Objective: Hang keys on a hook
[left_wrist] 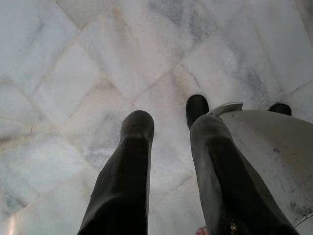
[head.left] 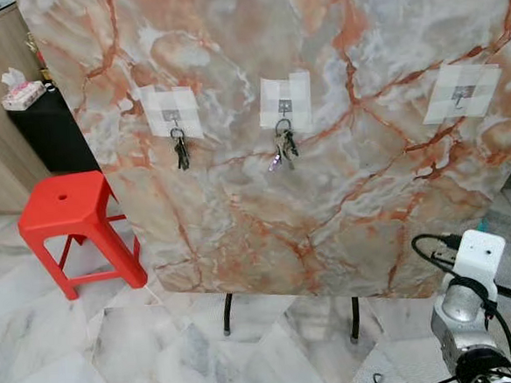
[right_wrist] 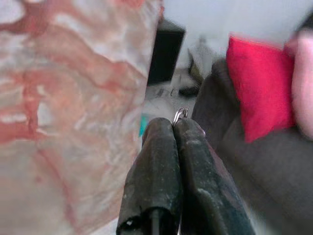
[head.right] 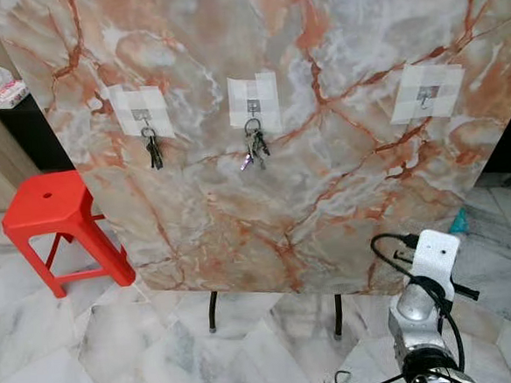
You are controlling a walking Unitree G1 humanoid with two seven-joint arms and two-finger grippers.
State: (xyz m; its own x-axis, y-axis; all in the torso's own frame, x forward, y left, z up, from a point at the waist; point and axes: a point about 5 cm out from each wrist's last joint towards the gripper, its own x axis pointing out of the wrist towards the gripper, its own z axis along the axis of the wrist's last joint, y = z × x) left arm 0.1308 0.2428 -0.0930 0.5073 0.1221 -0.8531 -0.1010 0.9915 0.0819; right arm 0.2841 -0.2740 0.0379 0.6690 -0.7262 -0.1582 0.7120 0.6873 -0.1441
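Keys: a small metal key ring is poking out between the tips of my right gripper, whose fingers are pressing together on it; the rest of the bunch is hidden. I am holding that arm low at the right, near the marble board's lower right corner. My left gripper is hanging over the floor tiles, fingers apart. Farther off, the left hook and middle hook are each carrying a key bunch; the right hook is bare. A red stool is standing left of the board.
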